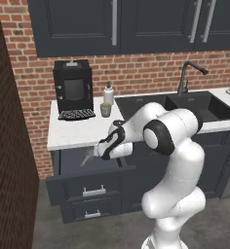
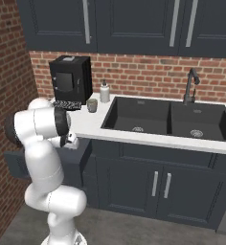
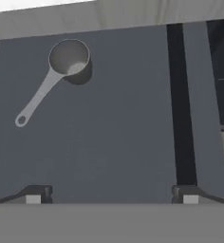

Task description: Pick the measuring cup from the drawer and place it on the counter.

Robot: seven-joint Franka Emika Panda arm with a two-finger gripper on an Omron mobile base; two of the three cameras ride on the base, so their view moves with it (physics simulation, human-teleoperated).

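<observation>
The hand view looks straight down into the open drawer [image 3: 109, 142]: the measuring cup [image 3: 61, 71] lies on its floor, untouched. The gripper [image 3: 111, 197] hangs above, released and empty. The left base view adds the white bench [image 1: 78, 131] just above the drawer.

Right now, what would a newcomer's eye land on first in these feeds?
The white arm bent low over the open drawer at the counter's left end, gripper open above the drawer floor. In the hand view, the measuring cup lies alone there, handle trailing away from the bowl. Next, the black coffee machine against the brick wall.
</observation>
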